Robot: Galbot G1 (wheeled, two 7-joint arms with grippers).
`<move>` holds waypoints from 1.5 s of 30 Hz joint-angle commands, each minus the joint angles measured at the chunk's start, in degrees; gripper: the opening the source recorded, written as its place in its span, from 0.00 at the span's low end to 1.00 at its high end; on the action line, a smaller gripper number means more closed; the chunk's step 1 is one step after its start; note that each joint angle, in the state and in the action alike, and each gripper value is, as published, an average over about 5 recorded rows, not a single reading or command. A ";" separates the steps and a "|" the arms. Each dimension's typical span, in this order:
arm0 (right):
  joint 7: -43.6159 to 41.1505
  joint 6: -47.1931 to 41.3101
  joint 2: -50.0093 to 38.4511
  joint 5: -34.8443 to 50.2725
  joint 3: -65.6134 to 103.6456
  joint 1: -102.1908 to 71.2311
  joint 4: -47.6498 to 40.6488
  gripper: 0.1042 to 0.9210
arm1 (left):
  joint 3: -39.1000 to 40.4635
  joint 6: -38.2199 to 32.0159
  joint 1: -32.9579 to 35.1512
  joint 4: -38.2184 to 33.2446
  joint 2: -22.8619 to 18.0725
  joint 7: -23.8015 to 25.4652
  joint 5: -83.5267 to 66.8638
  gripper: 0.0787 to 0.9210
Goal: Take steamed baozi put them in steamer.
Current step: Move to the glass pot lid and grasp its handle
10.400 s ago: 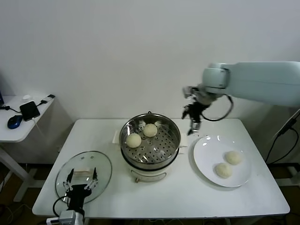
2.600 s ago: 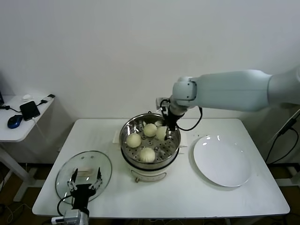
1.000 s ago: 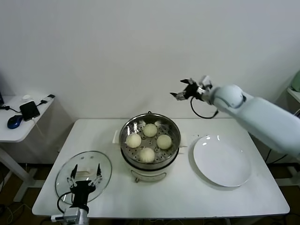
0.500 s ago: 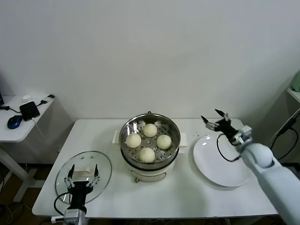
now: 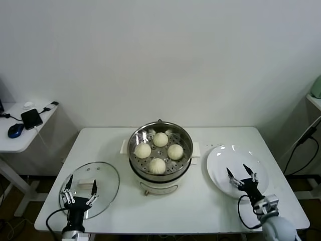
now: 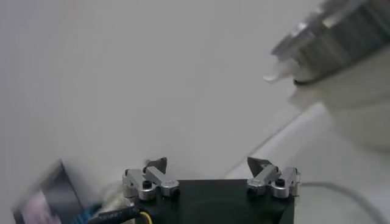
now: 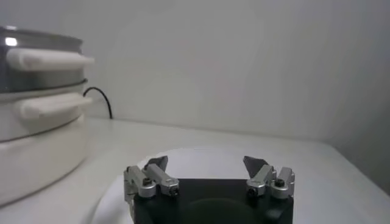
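right fingers (image 5: 241, 172) lower, over plate (image 5: 261, 193)

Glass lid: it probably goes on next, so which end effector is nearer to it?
Left. The left end effector hovers over the near edge of the glass lid; the right end effector is over the plate, across the steamer.

Four steamed baozi (image 5: 157, 165) sit in one steamer (image 5: 160, 173) at the middle of the bench (image 5: 200, 211). One glass lid (image 5: 108, 183) lies near the left edge, one white plate (image 5: 220, 160) near the right edge. Two grippers show.
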 commanded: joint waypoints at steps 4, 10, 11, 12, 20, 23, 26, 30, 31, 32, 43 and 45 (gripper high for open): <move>3.13 -2.77 5.11 -5.44 5.49 -8.77 5.61 0.88 | -1.62 -2.28 -0.10 9.00 5.76 -8.78 32.19 0.88; 3.66 -3.36 5.48 -5.48 6.20 -9.00 6.58 0.88 | -1.58 -0.27 -1.64 13.65 7.06 -9.22 33.83 0.88; 3.68 -3.40 5.53 -5.50 6.30 -9.01 6.65 0.88 | -1.60 0.14 -2.12 14.46 7.11 -9.38 34.08 0.88; 3.71 -3.43 5.56 -5.52 6.40 -9.02 6.71 0.88 | -1.60 0.62 -2.57 15.16 7.14 -9.60 34.29 0.88; 4.06 -3.96 5.52 -5.64 7.07 -8.62 7.35 0.88 | -1.72 4.58 -6.09 19.02 7.16 -10.11 36.48 0.88; 4.22 -4.16 5.54 -5.70 7.12 -8.55 7.72 0.88 | -1.45 5.18 -7.47 20.25 6.66 -10.15 37.78 0.88; 4.36 -4.32 5.60 -5.89 7.15 -8.50 7.94 0.88 | -1.14 5.81 -8.82 21.20 6.08 -10.17 38.85 0.88; 4.42 -4.50 5.70 -6.32 7.17 -8.44 8.15 0.88 | -1.01 7.06 -10.32 21.86 5.75 -9.84 39.53 0.88; 4.42 -4.53 5.75 -6.42 7.20 -8.40 8.19 0.88 | -0.96 7.36 -10.60 21.90 5.75 -9.63 39.52 0.88; 4.42 -4.55 5.81 -6.53 7.22 -8.34 8.23 0.88 | -0.90 7.66 -10.89 21.92 5.76 -9.37 39.50 0.88; 4.25 -4.51 6.63 -7.37 7.18 -8.00 8.04 0.88 | 0.29 9.94 -12.49 21.66 5.03 -6.74 38.91 0.81; 4.22 -4.46 6.79 -7.50 7.15 -7.99 8.00 0.88 | 0.41 10.33 -12.61 21.98 4.85 -6.30 39.05 0.74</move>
